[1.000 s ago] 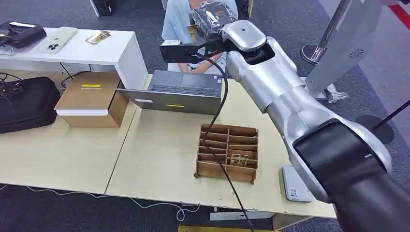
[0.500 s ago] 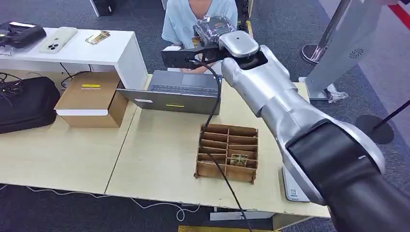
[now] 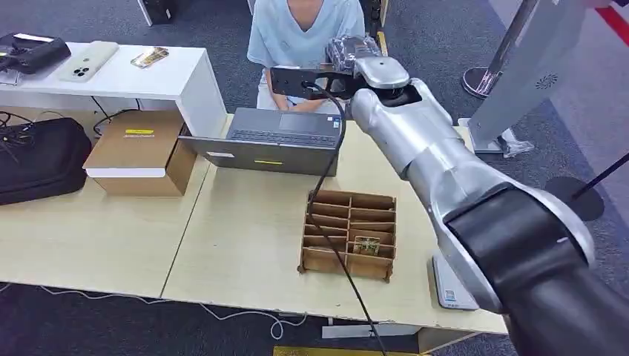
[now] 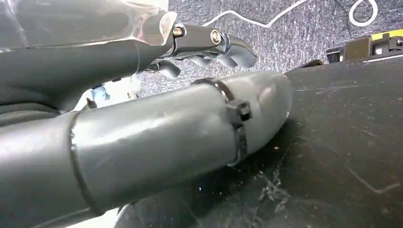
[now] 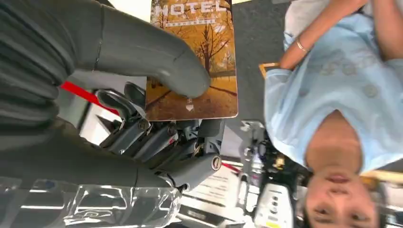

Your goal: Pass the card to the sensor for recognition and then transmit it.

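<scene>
Right hand: thumb pressed on the card, fingers behind it, holding it raised beyond the laptop.
Card's lie: long axis runs across the fingers, free end pointing down.
Left hand: fingers curled, holding nothing.
Divided tray: one small card in a near compartment.
Reader: near table edge, beside the tray.

Right hand raised beyond laptop, before seated person; card held between thumb and fingers. Wooden divider tray on table; cardboard box alongside.
</scene>
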{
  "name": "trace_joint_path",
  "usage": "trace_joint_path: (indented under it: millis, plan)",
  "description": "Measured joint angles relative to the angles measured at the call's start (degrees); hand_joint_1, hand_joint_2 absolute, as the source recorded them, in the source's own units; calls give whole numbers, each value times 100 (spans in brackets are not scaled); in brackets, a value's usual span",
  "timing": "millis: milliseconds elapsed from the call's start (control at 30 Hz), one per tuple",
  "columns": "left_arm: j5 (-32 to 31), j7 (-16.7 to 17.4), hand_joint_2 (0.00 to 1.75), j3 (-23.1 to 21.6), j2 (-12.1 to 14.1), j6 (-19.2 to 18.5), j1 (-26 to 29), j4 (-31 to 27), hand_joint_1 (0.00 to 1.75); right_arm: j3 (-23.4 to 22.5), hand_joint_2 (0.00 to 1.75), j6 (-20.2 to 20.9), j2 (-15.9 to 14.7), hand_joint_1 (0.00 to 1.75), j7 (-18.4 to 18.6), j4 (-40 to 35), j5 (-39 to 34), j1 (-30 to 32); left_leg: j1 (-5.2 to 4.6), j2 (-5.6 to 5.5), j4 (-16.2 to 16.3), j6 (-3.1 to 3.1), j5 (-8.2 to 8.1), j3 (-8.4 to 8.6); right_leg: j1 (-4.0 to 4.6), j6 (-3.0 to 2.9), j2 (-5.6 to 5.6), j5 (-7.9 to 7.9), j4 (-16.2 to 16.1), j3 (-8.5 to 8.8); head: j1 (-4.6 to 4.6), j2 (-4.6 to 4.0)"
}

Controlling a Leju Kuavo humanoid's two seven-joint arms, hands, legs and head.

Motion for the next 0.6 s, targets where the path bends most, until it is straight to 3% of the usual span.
trace_joint_path:
  millis: [600]
  plan:
    - [2, 2, 0, 0, -2, -4, -6, 0, 0, -367, 175, -15, -59, 175, 48, 96, -83, 46, 0, 2, 0, 0, 0, 0, 0, 0, 4, 0, 0, -2, 0, 0]
